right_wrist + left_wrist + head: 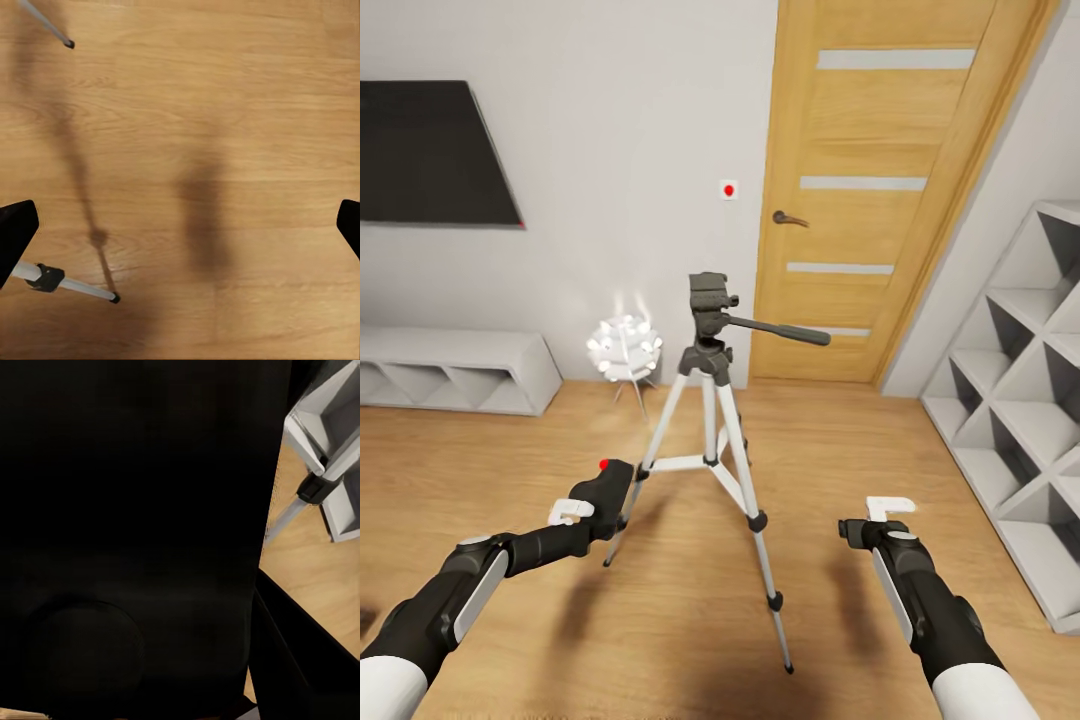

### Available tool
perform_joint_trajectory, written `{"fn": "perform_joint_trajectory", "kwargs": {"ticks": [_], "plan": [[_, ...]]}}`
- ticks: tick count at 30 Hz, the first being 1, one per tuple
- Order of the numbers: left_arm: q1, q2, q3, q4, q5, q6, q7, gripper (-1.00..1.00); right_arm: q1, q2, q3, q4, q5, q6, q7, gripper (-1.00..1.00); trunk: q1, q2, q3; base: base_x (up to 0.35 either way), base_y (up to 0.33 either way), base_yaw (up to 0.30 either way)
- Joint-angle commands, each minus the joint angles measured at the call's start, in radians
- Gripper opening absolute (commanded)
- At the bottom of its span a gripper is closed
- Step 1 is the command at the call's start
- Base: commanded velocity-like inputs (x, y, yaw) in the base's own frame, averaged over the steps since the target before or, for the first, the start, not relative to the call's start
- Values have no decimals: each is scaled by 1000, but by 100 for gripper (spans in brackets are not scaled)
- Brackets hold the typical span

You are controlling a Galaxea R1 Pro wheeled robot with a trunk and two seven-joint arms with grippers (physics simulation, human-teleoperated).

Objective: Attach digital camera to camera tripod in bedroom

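Pressed right against the lens sits a matte-black camera body [135, 510], with a faint round bulge low on its dark surface. Past its edge, beyond the hand, lies light wood plank flooring [315, 562]. Farther out, a slim silver tripod leg with a black joint [313, 489] crosses before a white cube shelf [330, 420].

Black wall TV [430, 155], low white bench [455, 370], spiky white floor lamp [625, 347], red-dotted wall switch [729, 189]
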Motion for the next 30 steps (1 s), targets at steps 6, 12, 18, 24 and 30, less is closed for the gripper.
{"fn": "perform_joint_trajectory", "kwargs": {"ticks": [6,12,18,24,30], "plan": [[-2,1,-3,0,9,7,0,-100,0,-3,0,-1,4,6,1,100,1,-2,-2,0,0,132],[-1,1,-3,0,9,7,0,-100,0,-3,0,-1,3,6,1,100,1,-2,-2,0,0,16],[-1,1,-3,2,9,7,0,-100,0,-2,0,-1,4,4,1,100,1,-2,-2,0,0,3],[-1,1,-3,9,10,8,0,-100,0,-2,0,-4,5,8,1,100,1,-2,-2,17,0,0],[-1,1,-3,4,10,8,0,-100,0,-1,1,-4,5,5,0,100,1,-2,-2,136,0,0]]}}
